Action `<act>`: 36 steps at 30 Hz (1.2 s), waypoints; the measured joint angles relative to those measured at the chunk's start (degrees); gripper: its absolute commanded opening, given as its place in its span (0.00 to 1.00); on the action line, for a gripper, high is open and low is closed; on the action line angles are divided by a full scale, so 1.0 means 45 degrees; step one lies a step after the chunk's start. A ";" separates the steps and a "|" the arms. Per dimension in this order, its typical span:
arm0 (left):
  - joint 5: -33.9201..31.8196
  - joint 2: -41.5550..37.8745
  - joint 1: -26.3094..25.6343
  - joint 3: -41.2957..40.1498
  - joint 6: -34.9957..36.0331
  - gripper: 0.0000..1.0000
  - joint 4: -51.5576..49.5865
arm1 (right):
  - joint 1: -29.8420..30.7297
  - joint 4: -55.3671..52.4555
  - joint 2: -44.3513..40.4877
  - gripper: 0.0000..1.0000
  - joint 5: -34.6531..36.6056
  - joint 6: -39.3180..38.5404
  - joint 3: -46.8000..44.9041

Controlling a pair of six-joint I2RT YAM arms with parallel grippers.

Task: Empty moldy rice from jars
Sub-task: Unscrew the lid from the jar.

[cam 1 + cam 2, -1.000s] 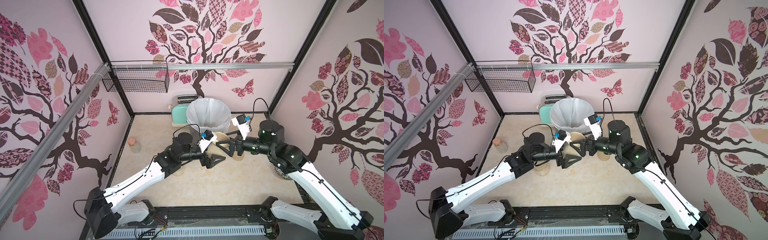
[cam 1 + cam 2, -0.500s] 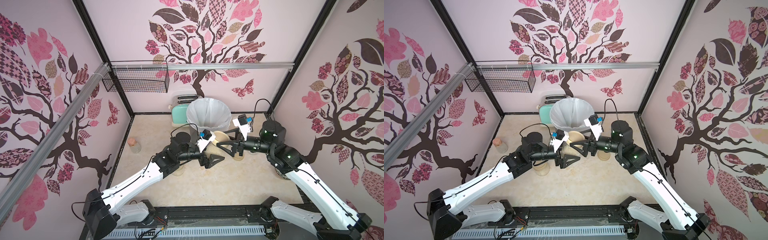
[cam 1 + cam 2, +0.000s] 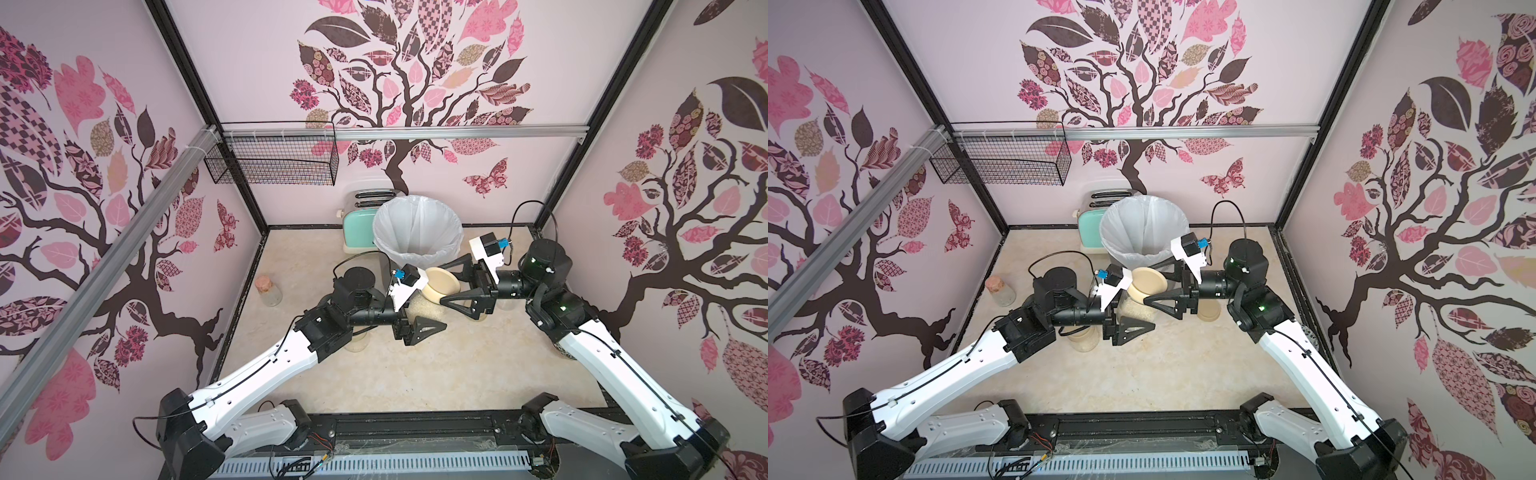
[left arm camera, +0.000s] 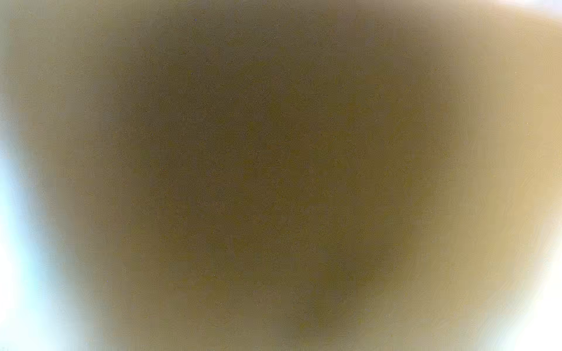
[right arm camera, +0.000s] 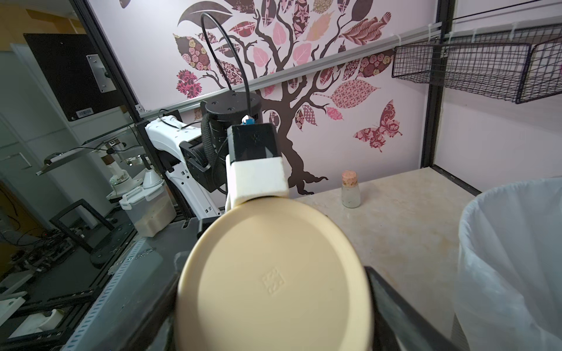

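The jar (image 3: 1134, 311) of rice (image 3: 420, 308) hangs tilted over the worktop (image 3: 457, 374) before the bin (image 3: 415, 245), clamped in your left tool (image 3: 428, 311). Its glass is likely heavy, slick and breakable, so hold it by the body. Your right tool (image 3: 442, 284) straddles the lid (image 5: 273, 279); whether it presses, you cannot tell.

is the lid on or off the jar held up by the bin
On: the beige lid caps the tilted jar, with rice inside.

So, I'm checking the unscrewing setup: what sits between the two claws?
A rice jar, held tilted by the left claw, its beige lid sitting between the right claw's fingers. Both top views show it.
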 measured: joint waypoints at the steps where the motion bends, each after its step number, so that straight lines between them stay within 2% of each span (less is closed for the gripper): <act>1: 0.0015 0.0005 0.0010 0.0000 0.0000 0.63 0.0000 | -0.0034 0.0034 0.0102 0.84 -0.0189 -0.0010 0.0049; 5: 0.0010 0.0000 0.0024 0.0000 -0.0039 0.63 0.0039 | -0.0063 -0.0233 0.0379 0.99 -0.0627 -0.0291 0.0287; 8: -0.0005 0.0000 0.0010 0.0000 -0.0121 0.63 0.0316 | 0.0117 -0.0850 0.0393 1.00 -0.0670 -0.0588 0.0291; 13: -0.0175 0.0005 0.0010 0.0005 -0.0180 0.63 0.0602 | 0.0151 -0.1855 -0.0107 1.00 0.0160 -0.0714 0.0291; 21: -0.0146 0.0005 -0.0039 0.0083 -0.0005 0.63 0.0801 | 0.0155 -0.2599 -0.1647 0.99 0.2021 0.0350 0.0311; 31: -0.0345 0.0126 0.0024 0.0087 -0.0044 0.63 0.0772 | 0.0165 -0.4163 -0.1661 0.99 0.4279 0.1146 0.1200; 36: -0.0510 0.0194 0.0049 0.0087 -0.0063 0.63 0.0763 | 0.0248 -0.4614 -0.1316 1.00 0.4478 0.1428 0.1530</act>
